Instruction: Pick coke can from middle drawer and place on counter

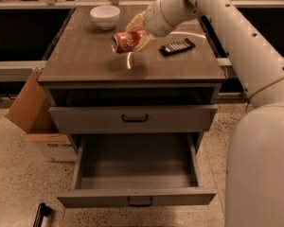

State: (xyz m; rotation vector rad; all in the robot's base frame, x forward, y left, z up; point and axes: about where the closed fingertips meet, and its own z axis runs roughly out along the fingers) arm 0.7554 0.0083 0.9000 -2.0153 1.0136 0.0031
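Observation:
The coke can point(125, 41) is red with a silver end and lies on its side in my gripper point(136, 36), which is shut on it. The can hangs just over the middle of the counter point(80, 60), above the thin white arc point(129, 61). My arm reaches in from the upper right. The middle drawer point(137, 195) is pulled out at the bottom and its tray shows nothing inside. The taller drawer front point(132, 118) above it is closed.
A white bowl point(105, 16) stands at the counter's back left. A black-wrapped snack bar lies to the right of the can. A cardboard box point(31, 110) sits on the floor left of the cabinet. My base fills the right foreground.

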